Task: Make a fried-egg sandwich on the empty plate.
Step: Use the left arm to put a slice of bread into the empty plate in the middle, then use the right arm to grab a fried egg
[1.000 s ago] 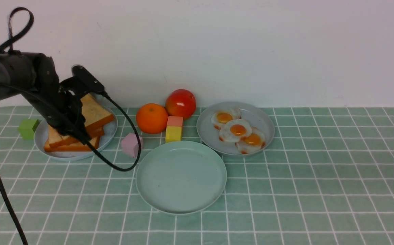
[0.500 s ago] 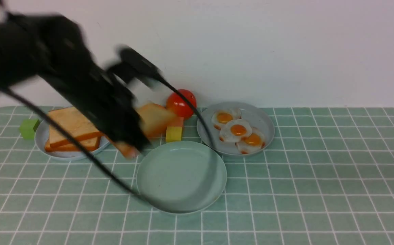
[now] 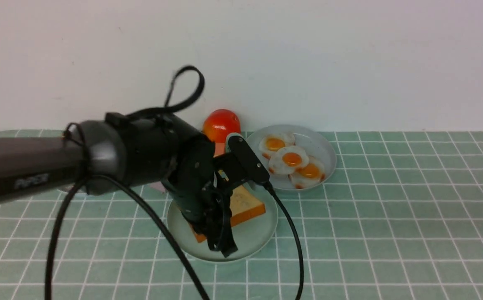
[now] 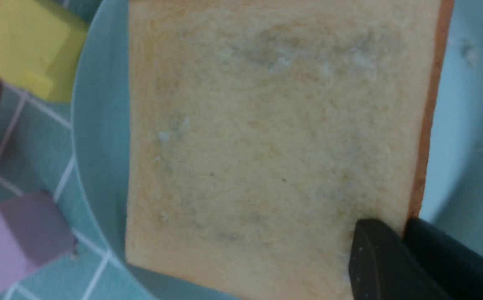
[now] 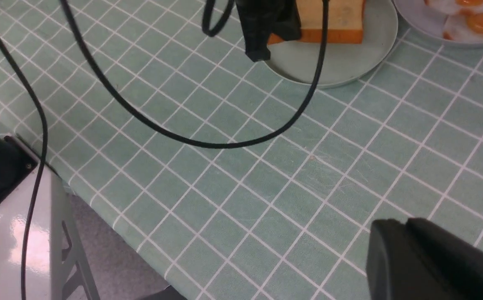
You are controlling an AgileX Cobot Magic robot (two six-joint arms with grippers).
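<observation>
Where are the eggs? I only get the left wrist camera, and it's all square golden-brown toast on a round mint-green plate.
Observer: The front view shows three white fried eggs with orange yolks on a round pale grey-blue plate, behind and right of the round mint-green plastic plate under your square golden-brown toast slice.
Operator: Is the other arm near them?
Observer: No, the right arm does not appear in the front view at all.
Operator: Is there something red too?
Observer: Yes, a round red tomato sits just left of the egg plate.
</observation>
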